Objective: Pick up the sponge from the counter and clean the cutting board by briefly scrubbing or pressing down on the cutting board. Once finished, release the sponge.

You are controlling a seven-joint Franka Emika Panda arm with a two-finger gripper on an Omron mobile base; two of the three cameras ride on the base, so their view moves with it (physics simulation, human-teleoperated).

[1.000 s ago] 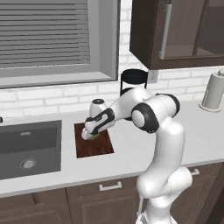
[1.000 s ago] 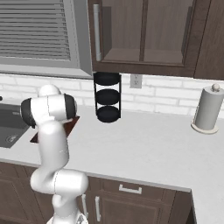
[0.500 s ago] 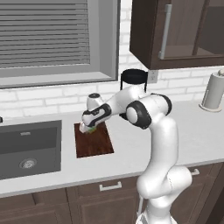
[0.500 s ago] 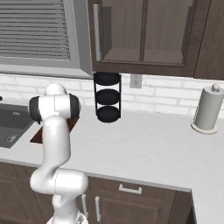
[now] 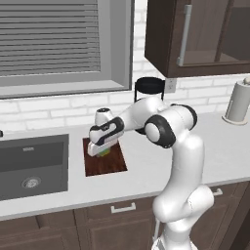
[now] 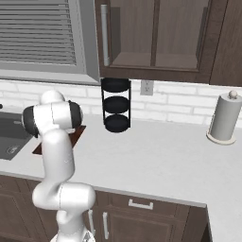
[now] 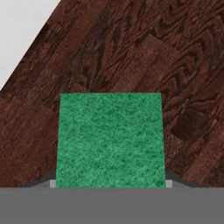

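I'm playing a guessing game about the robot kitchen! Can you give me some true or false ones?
1. The sponge is over the board. True.
2. The sponge's top is red. False: it is green.
3. The board lies in the sink. False: it lies on the counter, right beside the sink.
4. The tool is over the board. True.
5. A paper towel roll stands on the counter. True.
6. The black rack stands on the board. False: it stands on the counter by the wall.
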